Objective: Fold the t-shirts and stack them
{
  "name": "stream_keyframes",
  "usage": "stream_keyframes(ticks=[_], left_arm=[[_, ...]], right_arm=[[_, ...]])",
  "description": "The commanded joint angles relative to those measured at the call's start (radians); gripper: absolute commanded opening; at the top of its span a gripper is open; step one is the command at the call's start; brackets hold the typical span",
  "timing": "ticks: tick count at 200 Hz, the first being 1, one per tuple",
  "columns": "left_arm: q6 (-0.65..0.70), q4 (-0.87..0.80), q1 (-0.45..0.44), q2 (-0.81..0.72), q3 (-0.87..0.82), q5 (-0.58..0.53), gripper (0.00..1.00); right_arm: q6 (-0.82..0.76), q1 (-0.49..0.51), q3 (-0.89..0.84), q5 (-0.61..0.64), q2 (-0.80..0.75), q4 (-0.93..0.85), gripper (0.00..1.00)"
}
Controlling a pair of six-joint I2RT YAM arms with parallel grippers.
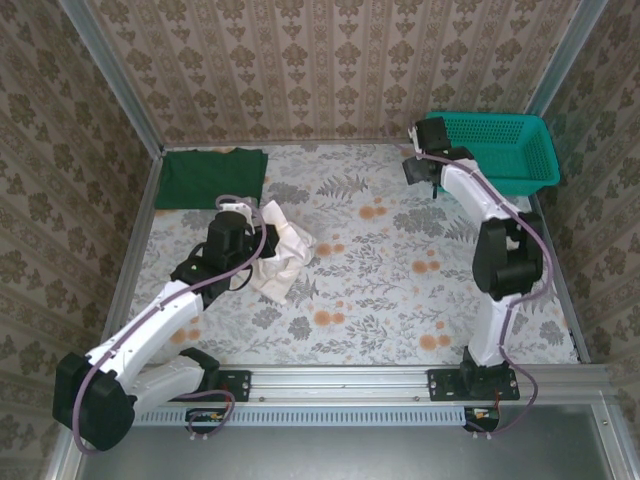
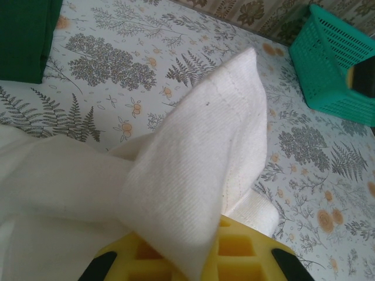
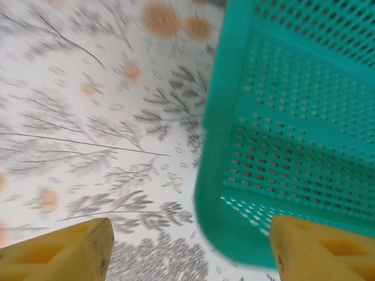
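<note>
The off-white t-shirt (image 1: 282, 250) lay crumpled on the left half of the table (image 1: 400, 270), with one fold raised and clamped in the closed left gripper (image 1: 248, 212). The dark green t-shirt (image 1: 210, 178) lay folded flat in the far left corner. A teal basket (image 1: 500, 150) stood at the far right corner. The right gripper (image 3: 187, 252) hung just beside the basket's left wall, its fingers spread apart and holding nothing.

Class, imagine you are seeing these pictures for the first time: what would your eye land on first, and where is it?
First, the crumpled off-white t-shirt, left of centre on the table, pinched in the shut left gripper. Next, the teal basket at the far right corner, with the right gripper open just beside it. Then the dark green t-shirt, folded flat at the far left corner.
</note>
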Motion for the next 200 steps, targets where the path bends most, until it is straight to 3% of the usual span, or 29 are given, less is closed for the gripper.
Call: stream_keyframes(ticks=[1, 31, 48, 68, 94, 130, 150, 166, 181, 200], left_arm=[[-0.006, 0.006, 0.01, 0.003, 0.047, 0.014, 0.02], [-0.013, -0.002, 0.01, 0.023, 0.067, 0.023, 0.03], [-0.023, -0.004, 0.01, 0.041, 0.085, 0.049, 0.03], [-0.035, -0.004, 0.008, 0.067, 0.109, 0.092, 0.04], [-0.067, 0.011, -0.001, 0.103, 0.13, 0.158, 0.04], [-0.097, 0.03, -0.055, 0.146, 0.154, 0.177, 0.04], [-0.108, 0.026, -0.08, 0.17, 0.174, 0.178, 0.04], [-0.112, 0.028, -0.093, 0.183, 0.185, 0.183, 0.04], [-0.117, 0.024, -0.096, 0.189, 0.197, 0.175, 0.05], [-0.125, 0.024, -0.098, 0.195, 0.206, 0.172, 0.07]], right_arm=[[0.166, 0.041, -0.119, -0.125, -0.229, 0.056, 0.74], [0.37, 0.136, -0.555, -0.536, -0.517, 0.429, 0.74], [0.504, 0.212, -0.75, -0.637, -0.582, 0.659, 0.76], [0.575, 0.286, -0.811, -0.731, -0.547, 0.7, 0.76], [0.582, 0.39, -0.844, -0.743, -0.467, 0.721, 0.76], [0.697, 0.428, -0.883, -0.797, -0.376, 0.904, 0.76], [0.708, 0.458, -0.841, -0.792, -0.319, 0.874, 0.73], [0.756, 0.462, -0.838, -0.752, -0.282, 0.879, 0.67], [0.811, 0.462, -0.85, -0.798, -0.258, 0.959, 0.58], [0.878, 0.462, -0.878, -0.823, -0.258, 1.049, 0.35]])
